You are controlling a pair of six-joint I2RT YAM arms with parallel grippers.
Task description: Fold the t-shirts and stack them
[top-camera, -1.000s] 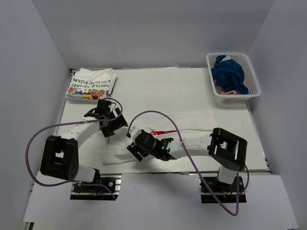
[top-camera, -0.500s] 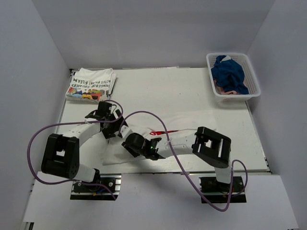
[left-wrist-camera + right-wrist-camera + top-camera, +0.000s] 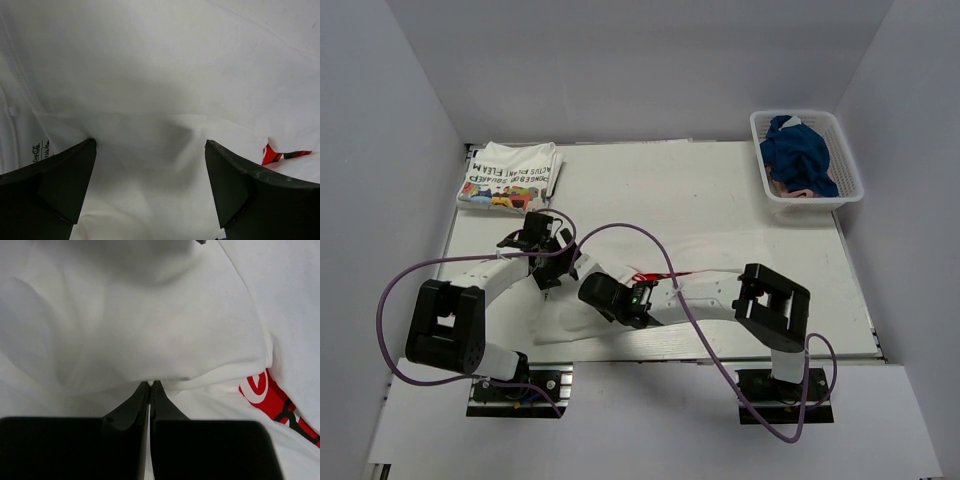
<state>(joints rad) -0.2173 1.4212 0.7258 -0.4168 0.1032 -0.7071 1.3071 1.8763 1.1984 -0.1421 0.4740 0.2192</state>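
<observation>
Pinches a raised fold of the red-print tee point(image 3: 150, 330) in the right gripper point(image 3: 150, 385), jaws pressed together on the cloth, probably to carry that edge over into a fold. Holds the left gripper point(image 3: 150, 150) just beyond, jaws wide and empty, low over the same tee, likely ready for a second hold. Shows the lettered tee point(image 3: 510, 172) folded at the far left corner, well apart.

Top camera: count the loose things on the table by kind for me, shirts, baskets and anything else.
White t-shirts: 2, the lettered shirt folded at the far left and the red-print shirt spread near the front edge.
Basket: 1.
Blue cloth in the basket: 1.
Total: 4.
</observation>
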